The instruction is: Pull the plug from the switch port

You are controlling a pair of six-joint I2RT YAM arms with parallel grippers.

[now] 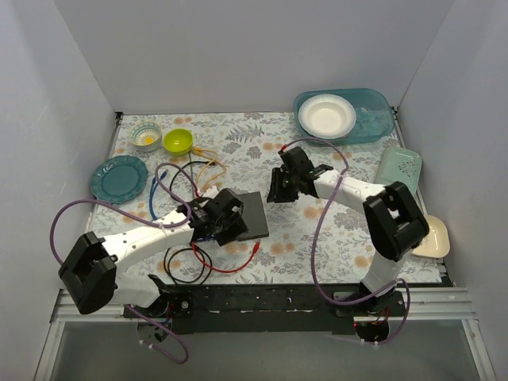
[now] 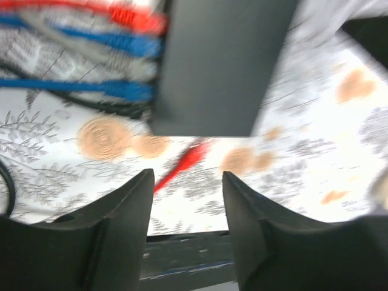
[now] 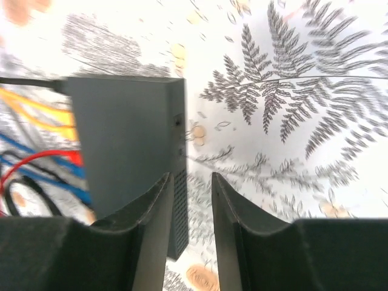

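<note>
The switch [image 1: 250,214] is a flat black box lying on the floral cloth near the middle. It also shows in the left wrist view [image 2: 224,60] and the right wrist view [image 3: 127,139]. Red, blue and yellow cables [image 2: 130,45] run into its left edge. A loose red plug [image 2: 185,160] lies on the cloth in front of the switch, also seen from the top [image 1: 255,248]. My left gripper [image 1: 218,218] hovers at the switch's left side, open and empty [image 2: 187,182]. My right gripper [image 1: 282,186] is by the switch's far right corner, open and empty [image 3: 189,182].
A tangle of black and red cables [image 1: 186,266] lies near the front left. A teal plate [image 1: 119,176], a patterned bowl [image 1: 146,135] and a lime bowl [image 1: 178,140] stand far left. A teal tray [image 1: 377,119] with a white bowl, a pale green dish [image 1: 398,167] and a cream plate [image 1: 436,236] are on the right.
</note>
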